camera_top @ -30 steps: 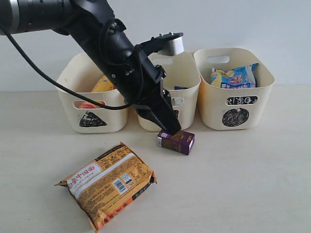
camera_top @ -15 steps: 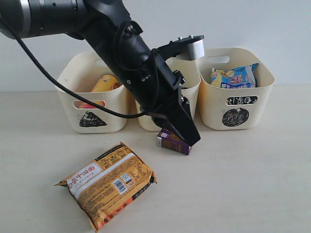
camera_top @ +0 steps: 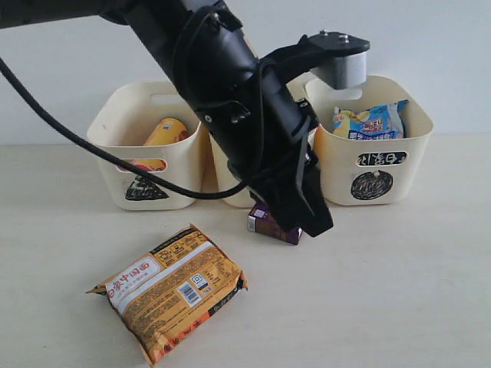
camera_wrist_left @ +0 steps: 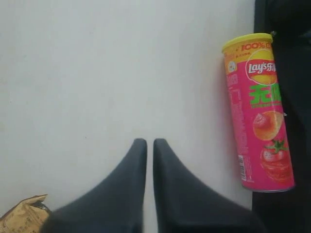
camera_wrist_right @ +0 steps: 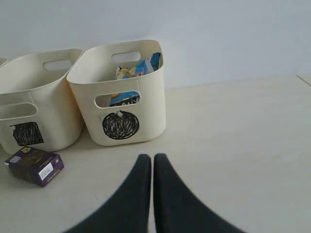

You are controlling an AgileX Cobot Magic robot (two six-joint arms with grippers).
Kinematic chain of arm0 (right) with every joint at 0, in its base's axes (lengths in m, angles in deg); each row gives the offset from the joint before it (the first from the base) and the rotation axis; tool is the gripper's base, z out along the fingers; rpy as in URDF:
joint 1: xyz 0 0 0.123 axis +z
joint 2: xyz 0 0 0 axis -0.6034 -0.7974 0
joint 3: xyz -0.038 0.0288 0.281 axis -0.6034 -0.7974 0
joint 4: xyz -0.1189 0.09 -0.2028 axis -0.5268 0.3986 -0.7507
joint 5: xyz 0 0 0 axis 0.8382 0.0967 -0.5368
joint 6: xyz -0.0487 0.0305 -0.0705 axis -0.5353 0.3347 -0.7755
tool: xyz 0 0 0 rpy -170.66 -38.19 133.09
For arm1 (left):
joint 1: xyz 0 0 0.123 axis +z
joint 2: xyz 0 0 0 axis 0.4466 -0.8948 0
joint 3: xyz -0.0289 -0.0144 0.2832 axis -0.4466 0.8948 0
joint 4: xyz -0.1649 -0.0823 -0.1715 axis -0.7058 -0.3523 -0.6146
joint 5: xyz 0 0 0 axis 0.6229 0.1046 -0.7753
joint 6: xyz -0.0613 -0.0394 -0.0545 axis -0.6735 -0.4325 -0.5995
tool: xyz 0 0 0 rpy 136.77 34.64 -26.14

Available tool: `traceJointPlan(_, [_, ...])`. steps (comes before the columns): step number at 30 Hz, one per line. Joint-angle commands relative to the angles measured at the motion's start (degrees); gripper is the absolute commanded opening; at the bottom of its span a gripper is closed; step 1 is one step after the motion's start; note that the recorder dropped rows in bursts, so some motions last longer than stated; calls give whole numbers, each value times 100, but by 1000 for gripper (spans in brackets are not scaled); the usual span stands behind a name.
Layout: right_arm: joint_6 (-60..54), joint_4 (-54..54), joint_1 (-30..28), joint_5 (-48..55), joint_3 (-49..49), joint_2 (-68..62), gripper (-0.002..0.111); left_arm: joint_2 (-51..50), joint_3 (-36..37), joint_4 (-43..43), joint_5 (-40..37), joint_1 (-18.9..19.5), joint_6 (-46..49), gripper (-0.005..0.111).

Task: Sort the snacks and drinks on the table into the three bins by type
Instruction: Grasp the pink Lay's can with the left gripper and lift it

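A glossy black jointed arm point(camera_top: 230, 100) trails a thin black cable point(camera_top: 54, 110) and carries a silver-grey cylindrical cap point(camera_top: 343, 65) with small screws on top. The wrist views show matte dark-grey tapered fingers point(camera_wrist_left: 129, 189).

So, three bins in a row at the back of the table point(camera_top: 399, 291): triangle bin point(camera_top: 107, 165) left, square bin point(camera_wrist_right: 43, 104) middle, circle bin point(camera_top: 337, 169) right. There's a chip tube point(camera_top: 165, 132) inside the triangle one and a snack bag point(camera_top: 372, 123) in the circle one. The small box point(camera_wrist_right: 35, 166) sits just in front of the square bin, with the noodle packet point(camera_top: 173, 295) further forward, to its left.
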Motion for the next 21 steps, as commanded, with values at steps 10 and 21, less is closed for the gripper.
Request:
traceJointPlan(10, [12,-26,13,-10,-23,8,0,205,590,264,-10,-1126,-270,35])
traceJointPlan(21, [12,-26,13,-10,-23,8,0,10,921,176,-10,-2166,-363,85])
